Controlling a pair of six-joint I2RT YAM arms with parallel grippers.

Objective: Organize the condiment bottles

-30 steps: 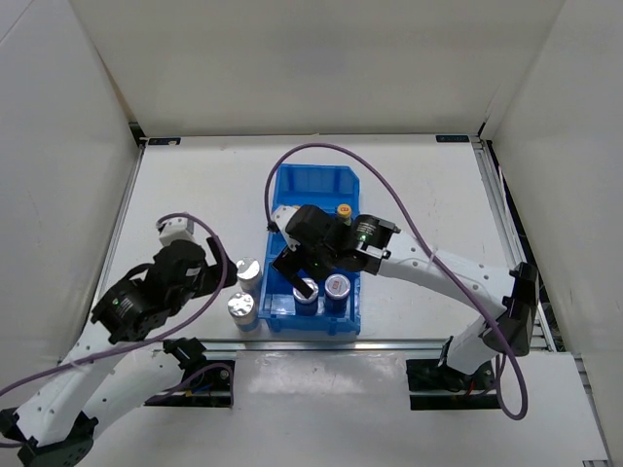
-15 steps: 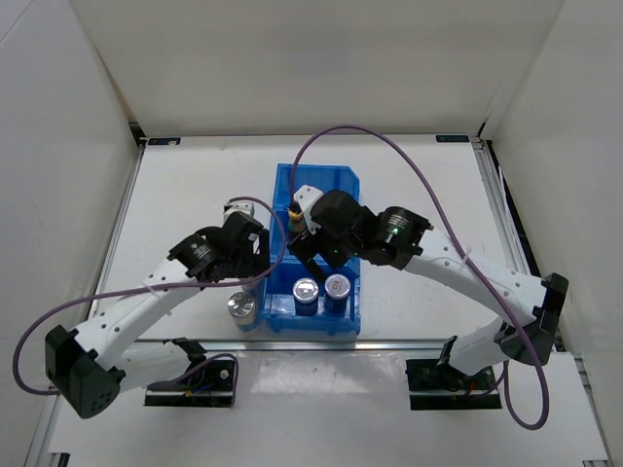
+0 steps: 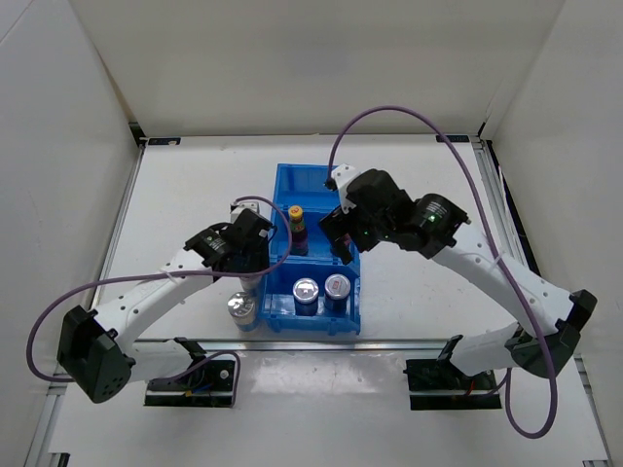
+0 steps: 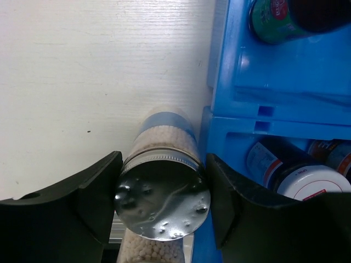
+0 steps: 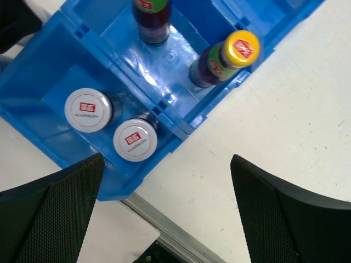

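Observation:
A silver-capped shaker (image 4: 162, 200) of white grains stands on the table against the left wall of the blue bin (image 3: 313, 173). My left gripper (image 3: 249, 261) (image 4: 162, 186) is shut on it, one finger pressed to each side of the cap. A second plain shaker (image 3: 241, 309) stands just in front. Two red-marked shakers (image 5: 88, 109) (image 5: 135, 139) sit in the near compartment. Two slim dark bottles stand in the far part, one showing its yellow cap (image 5: 241, 46), the other (image 5: 151, 16) cut off by the frame. My right gripper (image 3: 343, 238) (image 5: 170, 219) hangs open over the bin's right side, holding nothing.
White walls enclose the table on three sides. A metal rail (image 3: 311, 342) runs along the near edge just in front of the bin. Purple cables arc over both arms. Bare white table (image 5: 285, 126) lies right of the bin.
The left arm swung in from the left to the shaker by the bin, and its fingers closed on the cap. The right gripper drew back to the right, uncovering a yellow-capped bottle.

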